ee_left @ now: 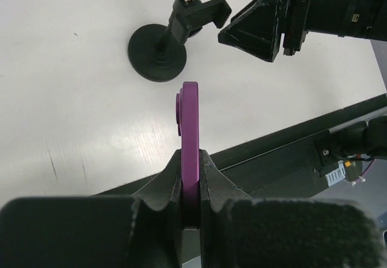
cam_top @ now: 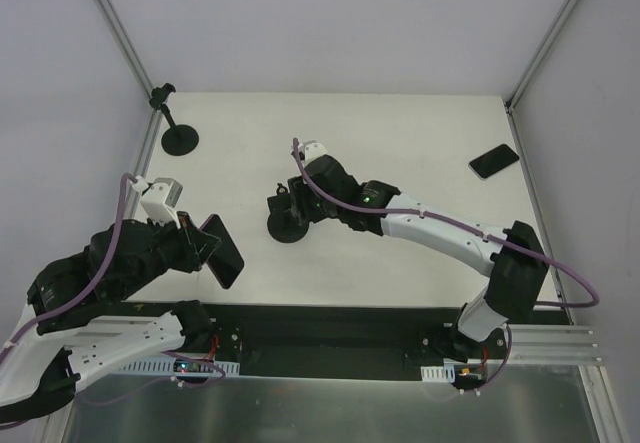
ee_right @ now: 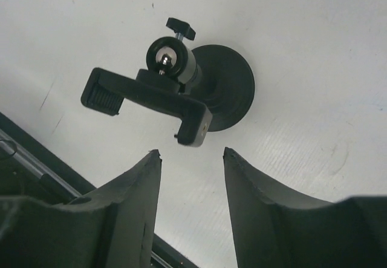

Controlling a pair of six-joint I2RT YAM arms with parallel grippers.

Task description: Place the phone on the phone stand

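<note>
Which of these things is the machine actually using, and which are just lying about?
In the job: thin dark smartphone with purple edge, clamped in the left end effector; black round-based phone stand with clip, before the open right end effector.
Lying about: second black round-based stand, far left corner; second dark smartphone, far right.

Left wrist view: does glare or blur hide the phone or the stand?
Left wrist: the phone edge and the phone stand are sharp; a glare patch on the table hides nothing; the left gripper is slightly soft near the lens. Top external: even light, faint shadows.
</note>
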